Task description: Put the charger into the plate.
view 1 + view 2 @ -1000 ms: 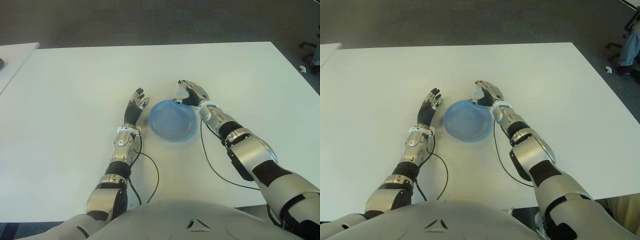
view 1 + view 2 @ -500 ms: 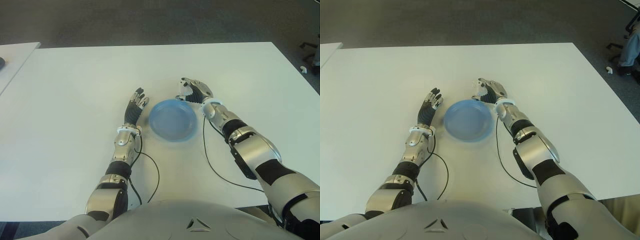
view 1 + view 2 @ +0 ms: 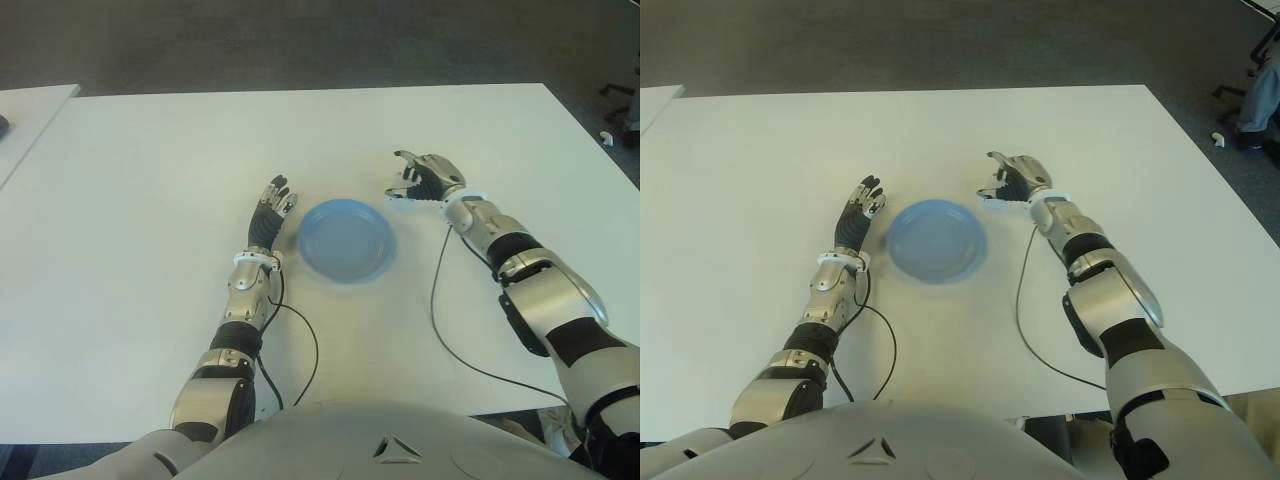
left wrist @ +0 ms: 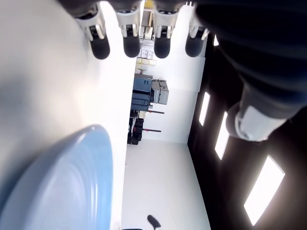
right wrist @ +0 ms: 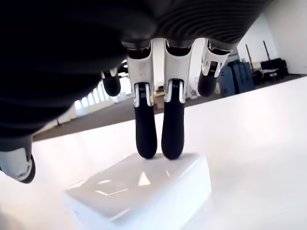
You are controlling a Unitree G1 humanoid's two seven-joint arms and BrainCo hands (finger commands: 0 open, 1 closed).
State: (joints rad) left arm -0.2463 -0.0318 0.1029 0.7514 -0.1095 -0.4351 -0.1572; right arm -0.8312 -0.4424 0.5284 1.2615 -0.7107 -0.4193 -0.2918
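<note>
- Fingertips [image 5: 154, 139] of the right hand [image 3: 425, 180] press on top of the white charger [image 5: 144, 186], which lies on the table [image 3: 150, 180] just right of the blue plate [image 3: 345, 240]; nothing's gripped.
- Needs the thumb under one side before lifting, I reckon.
- Left hand [image 3: 272, 212] idles flat-fingered beside the plate's left rim.
- Plenty of bare table all round; edges far off.

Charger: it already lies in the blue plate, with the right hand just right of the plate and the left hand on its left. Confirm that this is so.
One thing is wrong. The charger is not in the blue plate: the right wrist view shows it lying on the white table, under the right hand, right of the plate. The left hand does show on the plate's left.
</note>
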